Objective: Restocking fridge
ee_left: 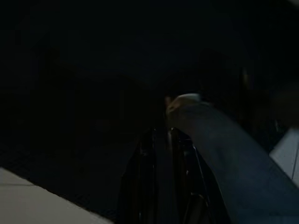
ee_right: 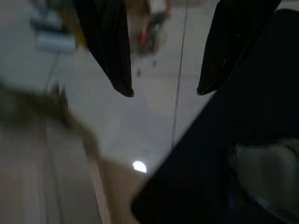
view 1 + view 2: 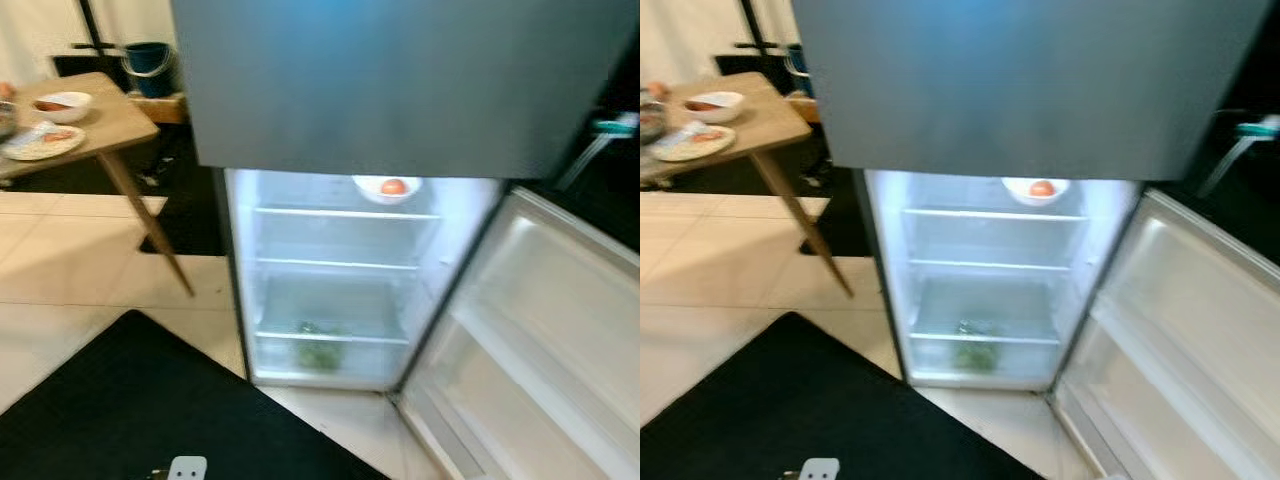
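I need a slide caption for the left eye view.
Open fridge with a bowl on its top shelf; table to the left.

Right gripper [image 2: 164,93] fingers [image 2: 112,51] spread apart above pale tiled floor [image 2: 149,126], blurred.

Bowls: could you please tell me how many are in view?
2. One bowl sits on the fridge's top shelf, holding something orange-red. The other bowl is on the table. More may be hidden.
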